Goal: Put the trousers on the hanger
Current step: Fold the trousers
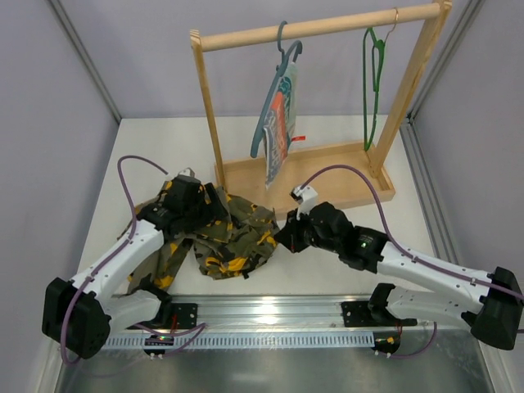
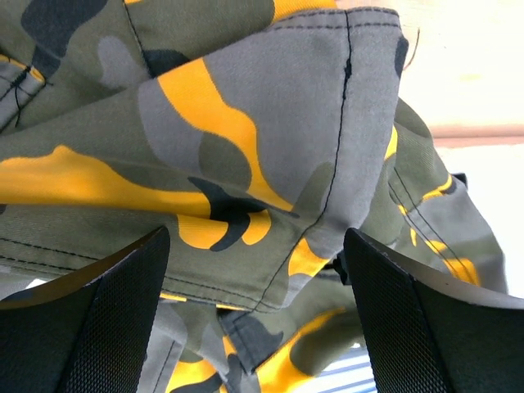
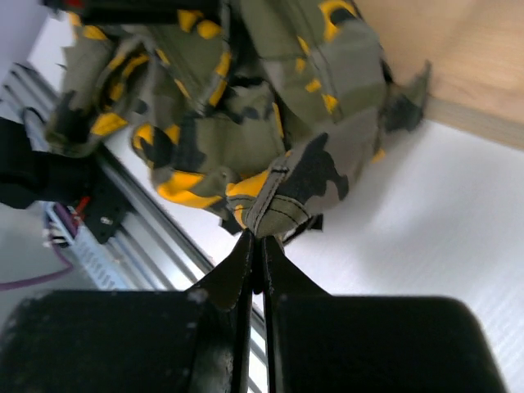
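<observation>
So here's where I'm at with the trousers [image 1: 219, 239]. They're lying in a crumpled camo heap on the white surface [image 1: 147, 139], right in front of my 2 arm bases and just short of the wooden rack [image 1: 214, 123]. One edge of the heap touches the rack's base board [image 1: 327, 182].

My right hand [image 3: 255, 242] is clenched tight on a hem corner of the trousers [image 3: 246, 123] at the right side of the heap, with both fingers pressed together and only a sliver of cloth between them. From above you can see that hand [image 1: 286, 234] raised up, right at the edge of the fabric.

My left hand [image 2: 255, 246] is spread wide and grasping nothing. Its fingers [image 2: 123, 311] stand on either side of a fold of the trousers [image 2: 246, 147], and the stitched seam runs down between them. From above, it [image 1: 190, 199] sits over the left rear part of the heap.

The hanger [image 1: 372, 82], the thin green one, hangs bare from the right end of the rack's rail [image 1: 327, 27], well apart from the trousers. A blue-grey hanger [image 1: 285, 51] with a striped cloth [image 1: 278, 119] hangs nearer the middle.
</observation>
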You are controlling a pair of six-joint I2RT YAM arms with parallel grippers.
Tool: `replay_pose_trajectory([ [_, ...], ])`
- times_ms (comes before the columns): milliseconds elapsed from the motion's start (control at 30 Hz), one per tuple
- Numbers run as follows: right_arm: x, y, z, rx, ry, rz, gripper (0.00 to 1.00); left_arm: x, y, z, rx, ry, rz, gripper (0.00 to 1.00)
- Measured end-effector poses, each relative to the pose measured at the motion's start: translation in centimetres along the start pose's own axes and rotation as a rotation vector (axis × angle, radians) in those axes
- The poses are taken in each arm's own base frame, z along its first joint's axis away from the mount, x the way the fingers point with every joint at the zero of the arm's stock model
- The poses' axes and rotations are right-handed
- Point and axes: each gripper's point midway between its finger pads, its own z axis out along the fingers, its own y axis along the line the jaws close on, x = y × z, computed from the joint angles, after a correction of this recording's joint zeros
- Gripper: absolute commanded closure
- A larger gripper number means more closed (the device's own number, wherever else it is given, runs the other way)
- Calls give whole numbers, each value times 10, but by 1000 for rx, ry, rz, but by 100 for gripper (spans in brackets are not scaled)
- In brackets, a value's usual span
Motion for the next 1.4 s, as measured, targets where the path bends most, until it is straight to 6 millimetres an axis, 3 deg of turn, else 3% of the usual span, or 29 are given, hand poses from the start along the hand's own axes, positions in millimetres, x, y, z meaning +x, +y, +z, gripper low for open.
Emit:
replay_pose_trajectory([
  [233,-58,61,13,-174,-56,17,96,-3,3,4,-24,-6,25,14],
  [433,-67,76,3,-221,-91,53,96,-15,3,-4,-25,-63,42,16],
  [633,-64,59,-18,-167,-167,107,96,-20,-1,-5,-12,-81,54,22],
  [833,-36,36,-12,-103,-136,138,96,-31,-11,0,19,-113,78,33],
  [967,-25,31,-8,-94,-109,136,96,-50,-24,2,27,-157,70,40],
  [1200,-24,32,-8,-104,-107,106,96,-84,-60,12,118,-244,54,42],
  [1400,-25,29,-8,-96,-114,70,96,-112,-77,19,159,-311,38,42],
])
